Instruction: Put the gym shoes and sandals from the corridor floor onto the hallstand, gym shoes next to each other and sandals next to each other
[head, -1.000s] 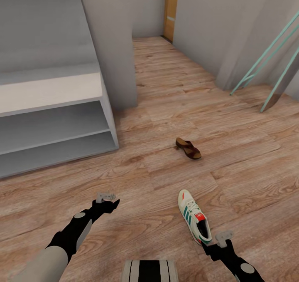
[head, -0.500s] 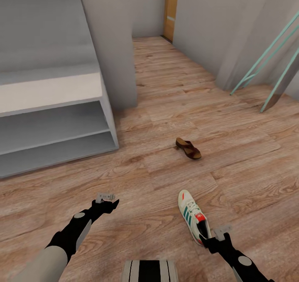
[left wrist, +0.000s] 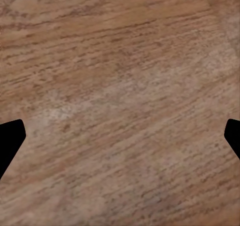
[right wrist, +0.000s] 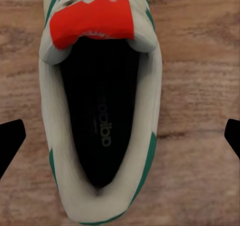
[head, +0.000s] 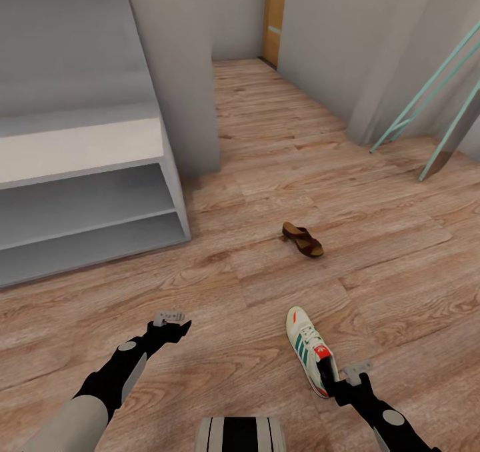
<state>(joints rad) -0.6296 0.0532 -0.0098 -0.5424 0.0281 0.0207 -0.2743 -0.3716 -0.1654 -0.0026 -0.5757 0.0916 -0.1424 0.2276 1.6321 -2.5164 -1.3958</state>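
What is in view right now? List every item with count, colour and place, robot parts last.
sneaker: one, white with green stripes and a red-orange tongue patch, on the floor near the right arm, heel end under the right end effector.
sandal: one, dark brown, on the floor farther ahead, apart from the sneaker.
shoe rack: one, light grey, open shelves, at the left.
floor: light brown wood planks.
door: one, tan, at the corridor's far end.
poles: slanted, teal, at the right by the wall.
left end effector: one, black with black tips, open above bare floor.
right end effector: one, black with black tips, open over the sneaker's heel opening.
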